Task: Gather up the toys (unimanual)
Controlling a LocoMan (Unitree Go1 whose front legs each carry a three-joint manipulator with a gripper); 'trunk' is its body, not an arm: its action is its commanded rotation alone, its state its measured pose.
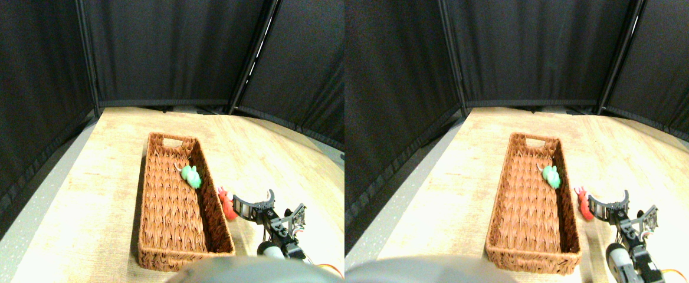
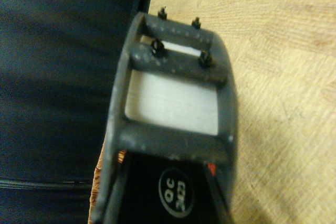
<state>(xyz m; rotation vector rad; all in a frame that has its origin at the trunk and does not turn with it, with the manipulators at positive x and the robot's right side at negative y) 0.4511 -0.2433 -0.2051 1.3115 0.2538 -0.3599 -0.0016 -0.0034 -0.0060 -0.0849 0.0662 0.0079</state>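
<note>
In the stereo pair view a green toy [image 1: 191, 175] already lay inside the basket [image 1: 167, 259] while a red-pink toy [image 1: 227, 206] waited on the tabletop [image 1: 102, 194] at the basket's three o'clock, the pincer [image 1: 271, 213] spread open and empty just beside it; the wrist view showed mostly a dark jaw frame (little else).

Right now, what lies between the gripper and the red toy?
Nothing: in the stereo pair view the open right gripper sits right beside the red toy, which lies outside the basket.

From my remote station I see a pale wood-grain tabletop [image 1: 102, 194] carrying a long brown wicker basket [image 1: 170, 236] set lengthwise. A red-pink plush toy [image 1: 226, 206] lies on the wood just beside the basket's right wall.
</note>
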